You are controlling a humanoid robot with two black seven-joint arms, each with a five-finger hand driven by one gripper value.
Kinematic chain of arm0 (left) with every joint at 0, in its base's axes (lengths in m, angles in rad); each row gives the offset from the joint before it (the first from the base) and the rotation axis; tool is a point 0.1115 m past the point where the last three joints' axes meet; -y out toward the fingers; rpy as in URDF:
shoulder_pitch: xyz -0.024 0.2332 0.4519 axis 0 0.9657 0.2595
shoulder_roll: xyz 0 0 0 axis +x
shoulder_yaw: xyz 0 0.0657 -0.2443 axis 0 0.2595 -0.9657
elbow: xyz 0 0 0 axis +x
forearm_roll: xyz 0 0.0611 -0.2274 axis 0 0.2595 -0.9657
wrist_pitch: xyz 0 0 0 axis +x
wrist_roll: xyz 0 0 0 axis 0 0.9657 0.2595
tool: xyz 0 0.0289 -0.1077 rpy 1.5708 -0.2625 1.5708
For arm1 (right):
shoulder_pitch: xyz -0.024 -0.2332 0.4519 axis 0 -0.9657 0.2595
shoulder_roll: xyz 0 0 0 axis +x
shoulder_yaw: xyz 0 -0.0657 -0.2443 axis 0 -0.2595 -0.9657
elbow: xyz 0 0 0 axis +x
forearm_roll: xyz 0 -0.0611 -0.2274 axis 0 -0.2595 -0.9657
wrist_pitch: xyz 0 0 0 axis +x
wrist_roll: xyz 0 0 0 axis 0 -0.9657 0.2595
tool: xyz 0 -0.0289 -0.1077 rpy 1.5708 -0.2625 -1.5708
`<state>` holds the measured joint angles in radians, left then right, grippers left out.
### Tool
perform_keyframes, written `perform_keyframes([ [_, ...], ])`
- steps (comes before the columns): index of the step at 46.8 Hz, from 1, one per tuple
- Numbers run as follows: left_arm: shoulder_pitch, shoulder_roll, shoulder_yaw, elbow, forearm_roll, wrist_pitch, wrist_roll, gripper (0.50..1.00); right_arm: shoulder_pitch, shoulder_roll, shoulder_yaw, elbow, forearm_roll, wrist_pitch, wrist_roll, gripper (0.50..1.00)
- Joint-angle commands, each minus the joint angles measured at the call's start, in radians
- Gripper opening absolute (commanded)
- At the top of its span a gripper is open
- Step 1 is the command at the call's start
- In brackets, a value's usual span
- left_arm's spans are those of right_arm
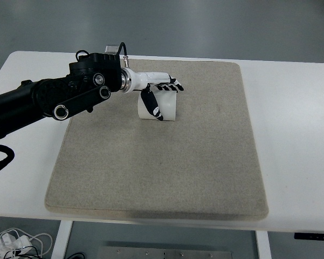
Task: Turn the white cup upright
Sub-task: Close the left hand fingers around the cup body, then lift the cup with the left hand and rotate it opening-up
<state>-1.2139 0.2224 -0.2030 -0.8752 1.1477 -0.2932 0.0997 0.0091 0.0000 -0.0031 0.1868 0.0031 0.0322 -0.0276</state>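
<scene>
Top view, single frame. I had the left hand (160, 93) reaching in from the left edge across the beige mat (205, 162), its fingers lying along the top of the white cup (166, 108) and its thumb set down over the cup's near face: a grasp on the cup, as I judged it. The cup sat in the upper-middle part of the mat, on the white table (296, 135). I could not tell from this angle whether it stood inverted, on its side or upright, since the hand hid its top. I judged the flip still unfinished: the hand had the cup, and releasing it upright remained. The right arm did not show.
</scene>
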Motion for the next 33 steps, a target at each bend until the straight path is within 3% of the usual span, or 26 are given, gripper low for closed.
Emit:
perform_keyframes([
  [1,-0.001,-0.015,0.001,0.018,0.0,0.0,0.0,0.96,0.0,0.0,0.0,0.0,0.0,0.0,0.0,0.952],
  [9,-0.001,-0.025,0.002,0.036,0.01,-0.006,0.0,0.93,0.0,0.0,0.0,0.0,0.0,0.0,0.0,0.952],
  [15,0.002,-0.025,0.001,0.048,0.033,-0.004,0.0,0.814,0.0,0.0,0.0,-0.001,0.0,0.0,0.0,0.952],
  [19,0.002,-0.023,0.001,0.048,0.036,-0.004,0.0,0.707,0.0,0.0,0.0,0.0,0.0,0.0,0.0,0.952],
  [23,0.004,-0.02,0.001,0.048,0.032,-0.004,0.0,0.66,0.0,0.0,0.0,0.0,0.0,0.0,0.0,0.952],
  [28,0.004,-0.015,-0.015,0.048,0.017,-0.003,-0.003,0.549,0.0,0.0,0.0,0.0,0.0,0.0,0.0,0.952],
  [33,0.004,-0.015,-0.051,0.048,-0.016,-0.004,-0.011,0.521,0.0,0.0,0.0,0.0,0.0,0.0,0.0,0.952],
])
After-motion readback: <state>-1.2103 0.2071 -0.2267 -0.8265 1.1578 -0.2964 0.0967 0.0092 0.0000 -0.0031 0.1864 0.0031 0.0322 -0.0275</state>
